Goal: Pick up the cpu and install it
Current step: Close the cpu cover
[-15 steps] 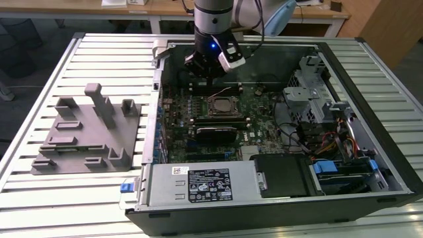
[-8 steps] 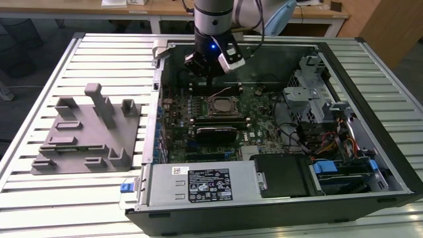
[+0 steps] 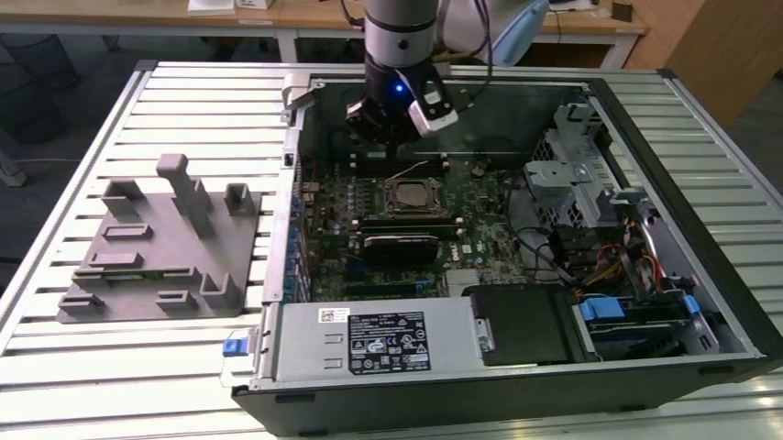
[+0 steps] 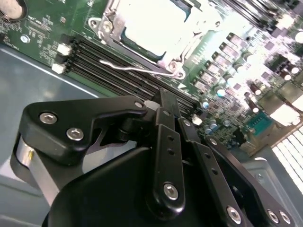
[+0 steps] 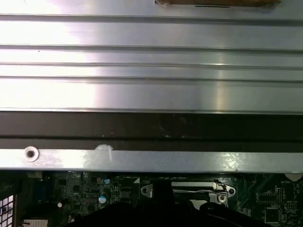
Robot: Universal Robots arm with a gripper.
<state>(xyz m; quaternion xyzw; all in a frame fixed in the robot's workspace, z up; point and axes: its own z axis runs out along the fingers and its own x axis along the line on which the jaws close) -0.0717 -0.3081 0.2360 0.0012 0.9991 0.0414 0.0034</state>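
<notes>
Gripper (image 3: 389, 137) above motherboard (image 3: 404, 220), cpu (image 4: 156, 23) in socket

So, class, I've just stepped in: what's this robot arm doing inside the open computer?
A single robot arm has its gripper lowered into the open computer case, above the motherboard near the memory slots. The cpu lies flat in the socket, its pale metal top showing inside the metal frame, with the thin retention lever alongside. The gripper carries nothing that can be seen. The grey fixture sits on the table beside the case.
</notes>
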